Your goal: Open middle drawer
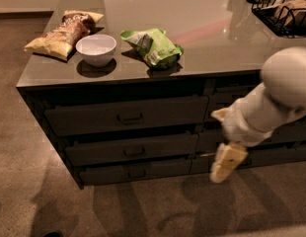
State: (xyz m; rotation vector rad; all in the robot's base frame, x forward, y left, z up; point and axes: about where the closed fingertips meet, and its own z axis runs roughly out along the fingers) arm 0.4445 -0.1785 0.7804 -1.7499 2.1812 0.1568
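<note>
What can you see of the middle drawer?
The middle drawer is a wide, flat, dark grey-brown front with a small centred loop handle. It sits between a taller drawer above and a slimmer drawer below. It looks shut; no inside shows. Nothing touches it: the gripper hangs low to its right.
</note>
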